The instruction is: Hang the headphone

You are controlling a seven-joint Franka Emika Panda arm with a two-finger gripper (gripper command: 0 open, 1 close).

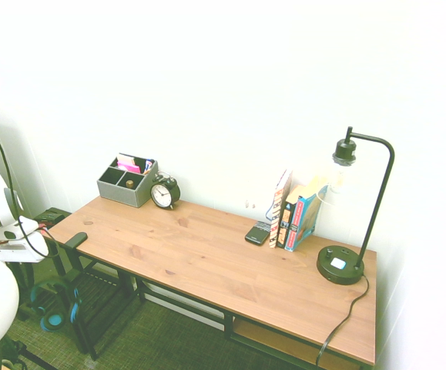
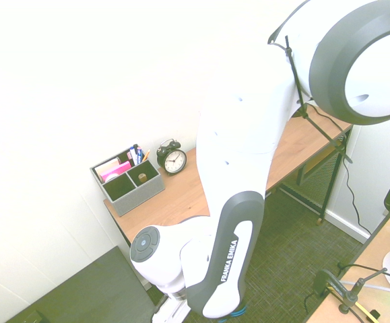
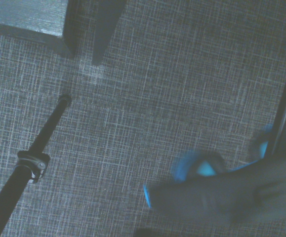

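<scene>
Step in hand: prob. the hanging itself or letting go — the headphone [image 1: 54, 319] is low beside the desk [image 1: 207, 254], at its end near the box [image 1: 128, 182].
My gripper [image 1: 28, 248]: above the headphone, near the desk end; if it is released or clenched, I cannot tell.
Next move: I must check that the band sits on its support, then back off slowly, w/o pulling it. If it is not seated, it could drop to the floor [image 1: 157, 333].
Headphone look: dark arched band, round dark cups w/ blue rims — partly hidden and blurred in wrist view.
</scene>
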